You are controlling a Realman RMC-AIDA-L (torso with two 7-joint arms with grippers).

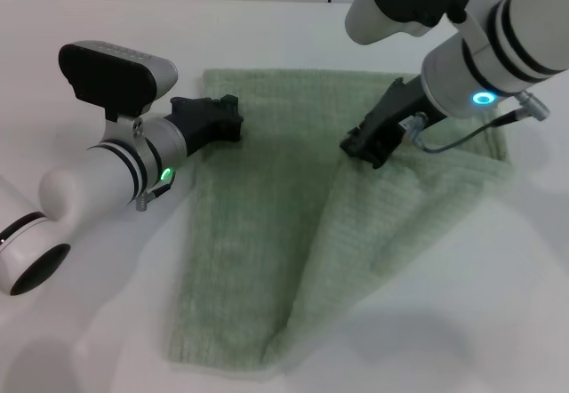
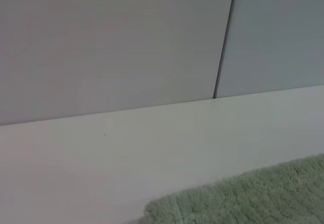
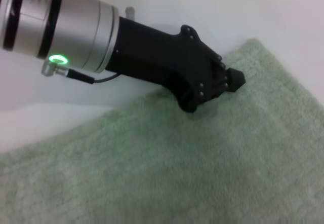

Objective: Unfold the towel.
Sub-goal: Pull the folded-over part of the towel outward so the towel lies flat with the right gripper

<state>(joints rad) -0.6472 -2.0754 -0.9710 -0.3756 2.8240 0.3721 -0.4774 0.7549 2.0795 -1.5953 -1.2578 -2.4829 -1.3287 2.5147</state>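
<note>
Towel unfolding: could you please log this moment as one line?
towel: partly folded, right flap lying over | left gripper: on towel's far-left edge, shut | right gripper: on flap's edge | table

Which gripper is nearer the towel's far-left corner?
The left. The left gripper sits at the left edge of the towel, just below that corner; the right gripper is over the folded flap, further right.

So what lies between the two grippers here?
In the head view, only bare towel spans the stretch between the left gripper at its left edge and the right gripper on the folded flap.
</note>
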